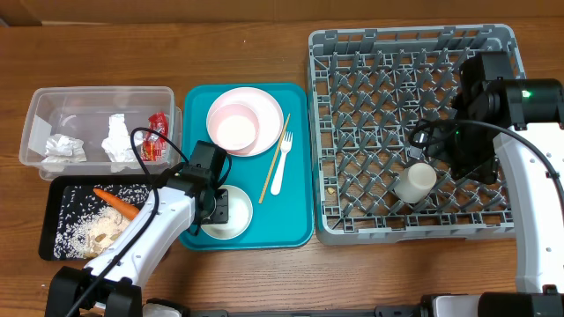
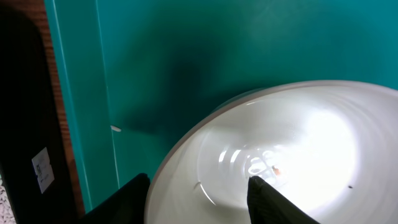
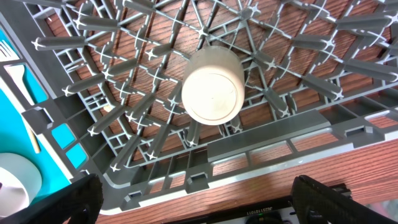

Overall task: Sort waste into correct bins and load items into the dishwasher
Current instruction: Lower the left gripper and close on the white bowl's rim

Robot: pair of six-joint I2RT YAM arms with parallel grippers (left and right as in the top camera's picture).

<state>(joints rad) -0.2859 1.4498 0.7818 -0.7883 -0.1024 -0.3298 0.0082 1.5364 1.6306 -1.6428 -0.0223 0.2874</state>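
straddling the white bowl [image 2: 311, 137] rim, left claw [image 2: 199, 190] points down.

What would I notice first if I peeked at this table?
The big grey dish rack on the right grabs the eye first, with a small white cup resting among its pegs near the front edge. Next comes the bright teal tray in the middle. There the left gripper straddles the rim of a white bowl, and a pink plate sits farther back.
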